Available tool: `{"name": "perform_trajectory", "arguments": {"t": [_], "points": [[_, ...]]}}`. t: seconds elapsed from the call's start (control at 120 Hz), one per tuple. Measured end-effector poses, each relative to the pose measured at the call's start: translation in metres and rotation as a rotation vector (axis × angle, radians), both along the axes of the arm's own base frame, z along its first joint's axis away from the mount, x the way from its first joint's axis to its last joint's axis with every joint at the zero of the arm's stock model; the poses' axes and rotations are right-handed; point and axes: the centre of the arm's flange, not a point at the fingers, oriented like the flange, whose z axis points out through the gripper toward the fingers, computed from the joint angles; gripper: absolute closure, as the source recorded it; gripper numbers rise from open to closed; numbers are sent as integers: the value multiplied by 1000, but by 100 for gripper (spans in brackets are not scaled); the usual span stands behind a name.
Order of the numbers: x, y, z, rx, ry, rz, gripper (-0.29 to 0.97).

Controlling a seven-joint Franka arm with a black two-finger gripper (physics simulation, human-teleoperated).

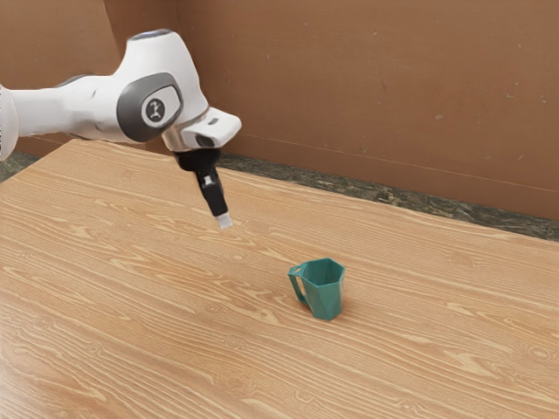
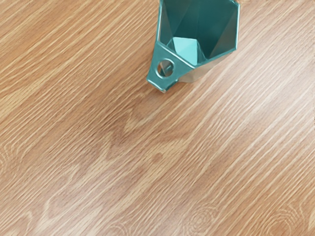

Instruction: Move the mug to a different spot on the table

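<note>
Teal mug is observed upright on table, below and apart from gripper; gripper holds nothing.

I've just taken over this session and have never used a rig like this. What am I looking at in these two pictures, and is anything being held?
The white machine is a robot arm ending in a black gripper. One picture comes from a camera beside the table, the other from a camera on the arm's hand, looking down. On the wooden table stands one teal mug, upright, with its handle toward the exterior view's left. The gripper hangs in the air, apart from the mug, and holds nothing.
</note>
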Motion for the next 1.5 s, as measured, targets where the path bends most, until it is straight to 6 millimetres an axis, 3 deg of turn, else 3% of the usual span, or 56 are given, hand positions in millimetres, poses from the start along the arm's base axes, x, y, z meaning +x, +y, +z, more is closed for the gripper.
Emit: {"name": "perform_trajectory", "arguments": {"t": [0.275,0.675,0.858,1.008,1.175,1.375,1.5], "points": [[13,-9,-39,-82,-93,-196,0],[26,-13,-129,-188,-103,-527,3],[41,-27,-162,-210,-120,-672,4],[48,-20,-170,-260,-160,-691,4],[51,-22,-188,-347,-220,-599,2],[53,-24,-206,-351,-256,-514,1],[55,-25,-207,-340,-275,-489,2]]}}
